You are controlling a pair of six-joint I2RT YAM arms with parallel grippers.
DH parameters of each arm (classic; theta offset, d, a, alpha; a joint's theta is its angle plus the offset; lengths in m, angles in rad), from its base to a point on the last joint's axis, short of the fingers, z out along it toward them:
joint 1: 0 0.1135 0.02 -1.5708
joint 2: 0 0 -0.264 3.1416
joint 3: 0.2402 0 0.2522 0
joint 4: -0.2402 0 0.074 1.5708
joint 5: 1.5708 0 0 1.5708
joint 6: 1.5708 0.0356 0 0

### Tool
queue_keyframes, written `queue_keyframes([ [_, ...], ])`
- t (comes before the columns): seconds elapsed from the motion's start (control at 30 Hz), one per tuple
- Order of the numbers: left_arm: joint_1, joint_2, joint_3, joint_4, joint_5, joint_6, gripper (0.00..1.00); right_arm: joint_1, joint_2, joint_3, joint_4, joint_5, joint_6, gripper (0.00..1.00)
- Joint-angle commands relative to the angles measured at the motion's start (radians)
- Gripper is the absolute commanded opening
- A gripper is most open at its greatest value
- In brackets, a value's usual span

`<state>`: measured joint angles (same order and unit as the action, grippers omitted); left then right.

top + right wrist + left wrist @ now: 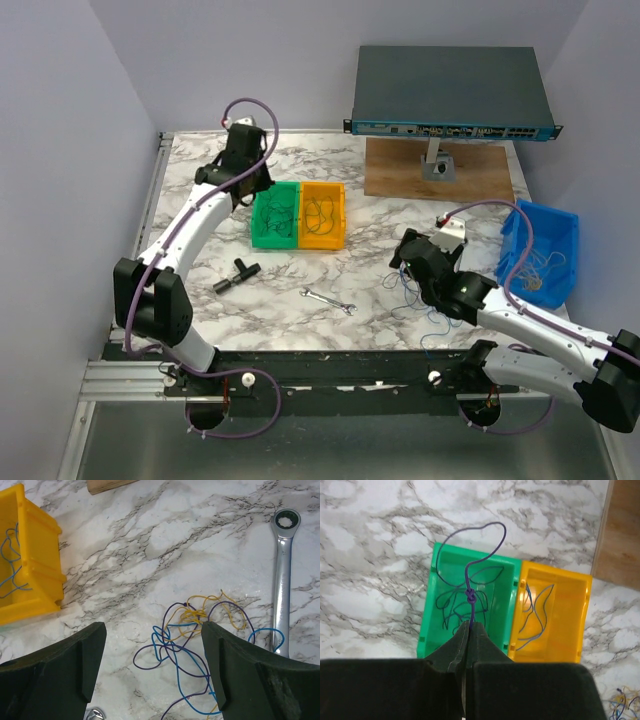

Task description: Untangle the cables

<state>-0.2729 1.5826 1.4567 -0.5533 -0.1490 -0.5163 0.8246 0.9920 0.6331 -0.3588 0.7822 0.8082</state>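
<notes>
A tangle of thin purple, blue and yellow cables (192, 635) lies on the marble table, seen small in the top view (412, 296). My right gripper (154, 655) is open just above it, fingers either side. My left gripper (470, 628) is shut on a single purple cable (470, 572) with a knot, held above the green bin (431, 605). The green bin holds dark cables; the yellow bin (580, 610) beside it holds blue ones. In the top view the left gripper (256, 188) is at the green bin's (258, 225) left edge.
A steel wrench (283, 575) lies right of the tangle. A black T-shaped tool (236, 273) lies at the front left. A blue bin (560, 245) holding pale wires stands at the right. A network switch (450, 95) on a stand over a wooden board (400, 170) stands at the back.
</notes>
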Motion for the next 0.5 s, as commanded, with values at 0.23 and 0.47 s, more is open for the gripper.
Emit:
queue_keyframes([
  [0.23, -0.132, -0.019, -0.242, -0.07, -0.087, -0.036, 0.0, -0.002, -0.013, -0.009, 0.018, -0.02, 0.002, 0.85],
  [0.47, -0.137, 0.107, -0.142, -0.197, -0.077, 0.057, 0.0, -0.003, 0.024, 0.003, 0.011, -0.033, 0.02, 0.85],
])
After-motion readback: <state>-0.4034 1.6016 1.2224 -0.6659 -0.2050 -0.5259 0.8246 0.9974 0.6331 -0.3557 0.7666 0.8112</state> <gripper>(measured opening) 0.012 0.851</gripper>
